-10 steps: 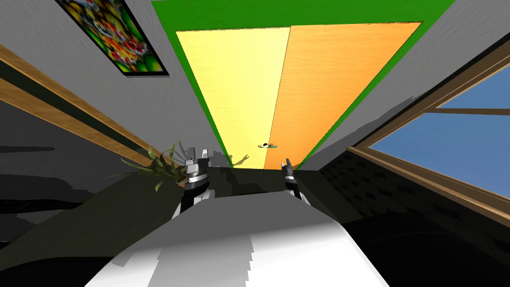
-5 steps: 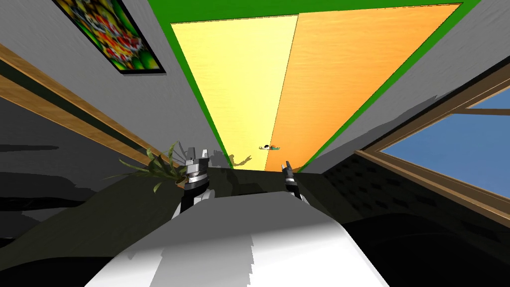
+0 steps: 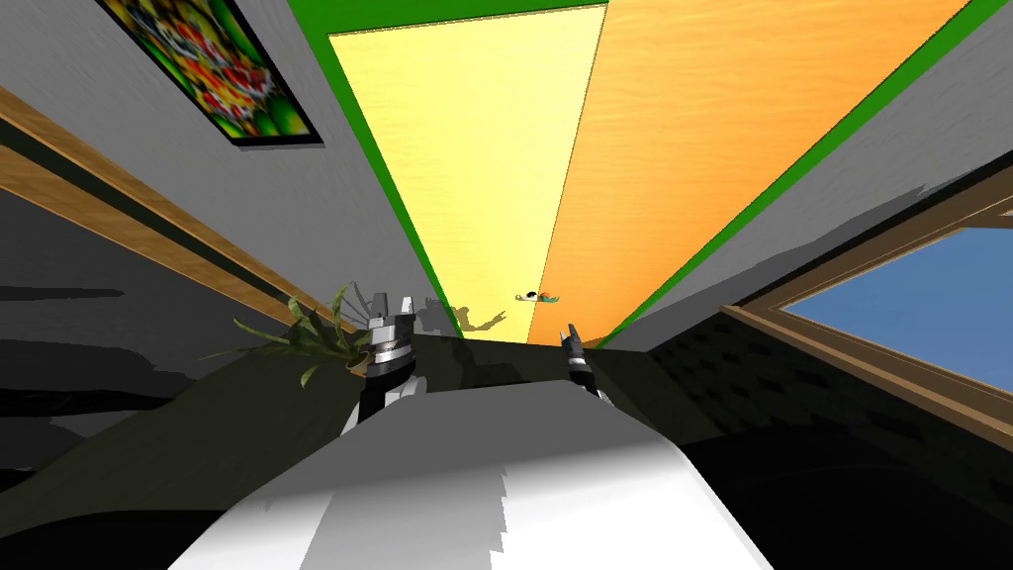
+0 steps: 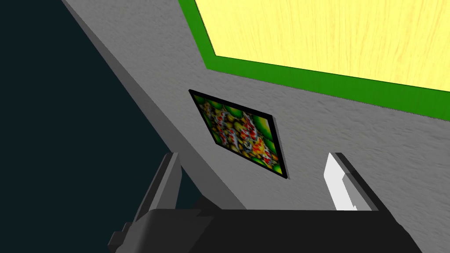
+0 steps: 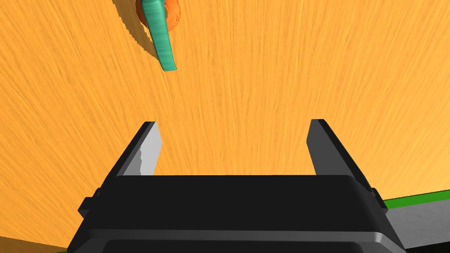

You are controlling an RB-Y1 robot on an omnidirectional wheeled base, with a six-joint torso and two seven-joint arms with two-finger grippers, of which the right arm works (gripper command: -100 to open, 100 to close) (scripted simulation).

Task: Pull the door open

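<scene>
Door handle (image 5: 160, 39), a teal lever, sits just ahead of the right gripper (image 5: 233, 125), off toward its brighter-lit finger and outside the spread blades. Behind it is the orange door (image 5: 263, 66). I judge this the approach step: next shift sideways, advance, and close on the lever. The left gripper (image 4: 253, 156) hangs aside, fingers apart.

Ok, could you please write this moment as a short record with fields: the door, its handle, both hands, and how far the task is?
door: orange panel beside a yellow panel, inside a green frame
handle: teal lever on an orange base, mounted on the orange panel
right hand: open, facing the orange panel; the lever lies beyond the fingertips and off to one side, not between them
left hand: open, holding nothing, next to a potted plant
task state: lever not yet grasped
</scene>
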